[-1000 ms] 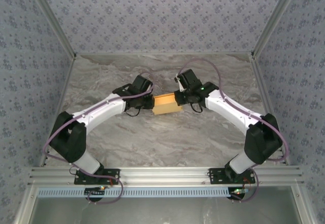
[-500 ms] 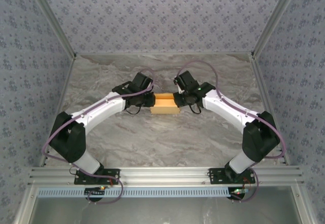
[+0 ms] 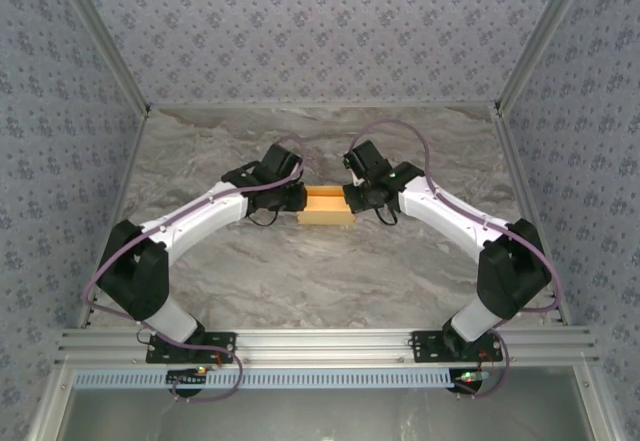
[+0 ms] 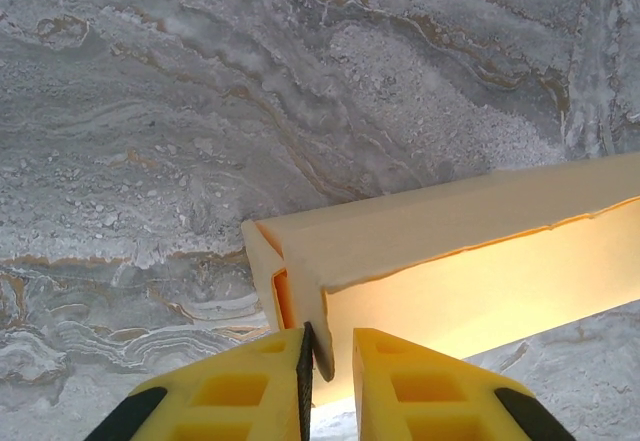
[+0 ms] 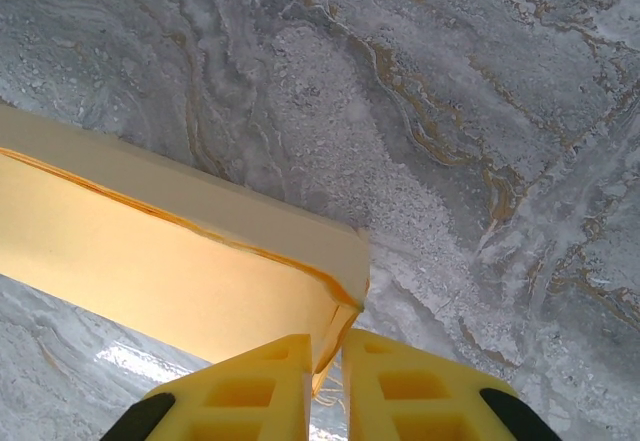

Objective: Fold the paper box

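Tan paper box [image 3: 328,206], folded into a long rectangular shell. My left gripper [image 4: 328,356] pinches its 9 o'clock end flap, my right gripper [image 5: 326,356] its 3 o'clock corner, both nearly closed.

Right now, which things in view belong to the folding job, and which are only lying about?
Belong to the job: the paper box, pinched at each end by the left tool and the right tool.
Only surroundings: the marble table, the patterned walls, the metal rail.
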